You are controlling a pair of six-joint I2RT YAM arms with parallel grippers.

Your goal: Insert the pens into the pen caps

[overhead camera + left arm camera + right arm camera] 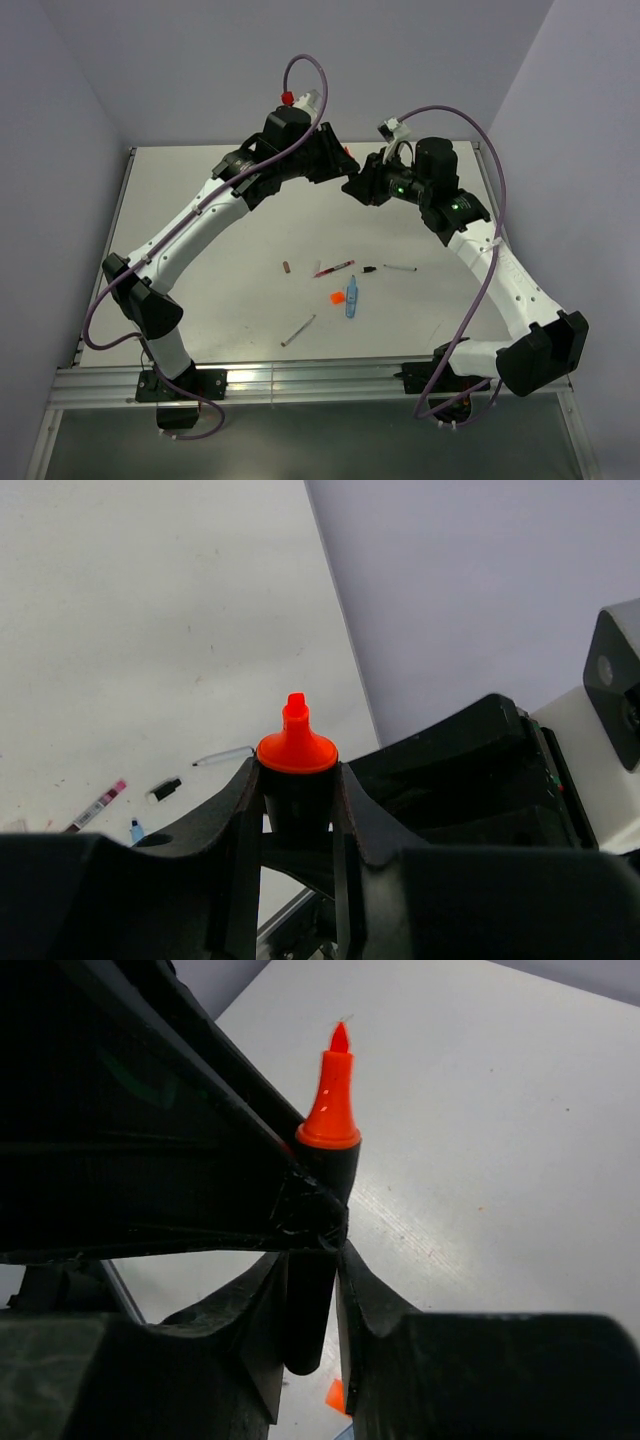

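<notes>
Clamping black marker (297, 802) between both jaws, orange tip (296, 748) protruding.

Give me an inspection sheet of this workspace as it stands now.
Surface: white table, lightly scuffed.
Job's things: black marker with an orange tip held between the arms; lying on the table are a dark red cap, red pen, black cap, white pen, orange cap, light-blue marker and grey pen.
Clutter: nothing seen.
Grippers: left gripper and right gripper both closed on the black marker.
Cables: purple cables loop off both arms.
Surroundings: lavender walls; aluminium rail at near edge.
</notes>
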